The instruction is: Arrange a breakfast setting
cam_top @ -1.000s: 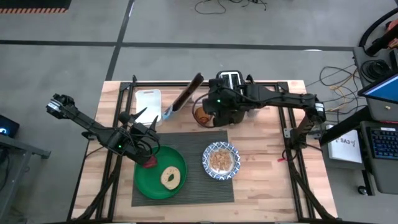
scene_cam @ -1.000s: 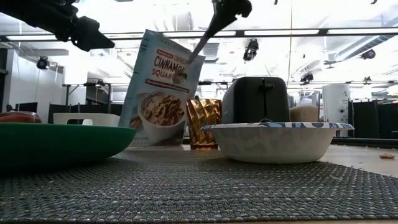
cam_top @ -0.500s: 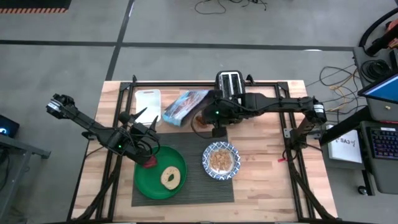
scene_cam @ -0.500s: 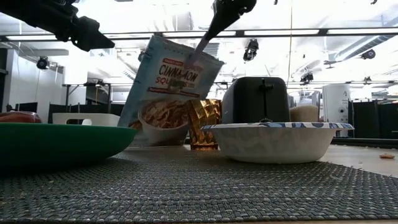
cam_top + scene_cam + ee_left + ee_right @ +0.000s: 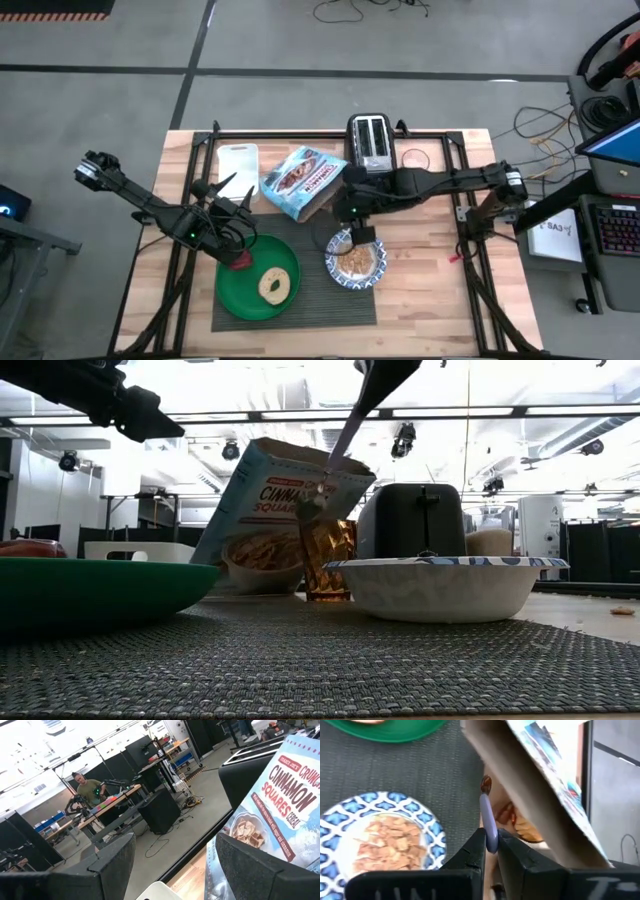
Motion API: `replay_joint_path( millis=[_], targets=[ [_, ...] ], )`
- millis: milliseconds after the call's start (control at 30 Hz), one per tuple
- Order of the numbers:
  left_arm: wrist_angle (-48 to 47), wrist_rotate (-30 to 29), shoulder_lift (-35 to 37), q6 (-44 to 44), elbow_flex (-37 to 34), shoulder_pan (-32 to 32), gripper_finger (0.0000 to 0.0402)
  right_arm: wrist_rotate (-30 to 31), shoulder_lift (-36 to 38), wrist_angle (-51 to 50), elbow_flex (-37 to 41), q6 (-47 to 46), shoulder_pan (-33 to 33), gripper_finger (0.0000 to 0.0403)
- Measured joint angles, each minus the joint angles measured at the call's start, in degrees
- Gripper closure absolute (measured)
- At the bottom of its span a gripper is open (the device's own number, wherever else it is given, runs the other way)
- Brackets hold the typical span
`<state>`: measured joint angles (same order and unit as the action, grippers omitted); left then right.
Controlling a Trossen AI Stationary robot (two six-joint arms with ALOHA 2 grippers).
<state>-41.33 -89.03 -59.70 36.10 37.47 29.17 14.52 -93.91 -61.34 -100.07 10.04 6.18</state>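
My right gripper (image 5: 358,232) is shut on a metal spoon (image 5: 338,448) above the far rim of the blue-and-white bowl (image 5: 355,258), which holds cereal pieces. The bowl and the green plate (image 5: 232,290) sit on the dark ribbed placemat (image 5: 310,290). A bagel (image 5: 275,285) and a red fruit (image 5: 240,262) lie on the plate. My left gripper (image 5: 232,238) is open and empty over the near end of the white tray, beyond the plate. The cereal box (image 5: 305,180) is tipped and leans on an amber glass (image 5: 328,565). My right gripper pinches the spoon's handle (image 5: 490,834) between its two fingertips. The fingers slant down and the spoon runs on along them. The spoon hangs clear of the table, its bowl end (image 5: 310,508) lowest, next to the cereal box's edge; whether it touches the box I cannot tell.
A black toaster (image 5: 370,140) stands at the far edge behind the right arm. A white tray (image 5: 238,160) lies at the far left. There is bare wood to the right of the placemat (image 5: 430,270).
My right gripper has gone toward the near edge with the spoon, from beside the toaster to the bowl's far rim. The cereal box, upright a second ago, has tipped over, its printed face now up, leaning on the amber glass.
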Motion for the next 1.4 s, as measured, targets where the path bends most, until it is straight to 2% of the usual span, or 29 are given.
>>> replay_joint_path(
  millis=[200,400,733,1000,1167,1400],
  targets=[
    [0.4,0.0,0.0,0.0,0.0,0.0,0.0143,-2.5,0.0,-0.1,0.0,-5.6,2.5,0.0378],
    [0.4,-0.2,0.0,0.0,0.0,0.0,0.0143,-2.3,-1.1,1.0,0.0,-13.6,5.9,0.0379],
    [0.8,-0.4,0.0,0.0,0.3,0.0,0.0143,9.7,-9.5,3.2,0.0,-22.0,11.3,0.0380],
    [1.2,1.3,0.0,0.0,3.6,0.0,0.0143,16.5,-14.4,3.7,0.0,-24.6,13.1,0.0380],
    [1.5,4.1,0.0,0.0,5.0,0.0,0.0143,18.3,-16.2,3.8,0.0,-26.6,13.7,0.0380],
    [1.9,4.1,0.0,0.0,5.5,0.0,0.0143,18.7,-18.8,4.5,-0.1,-26.8,14.2,0.0380]
  ],
)
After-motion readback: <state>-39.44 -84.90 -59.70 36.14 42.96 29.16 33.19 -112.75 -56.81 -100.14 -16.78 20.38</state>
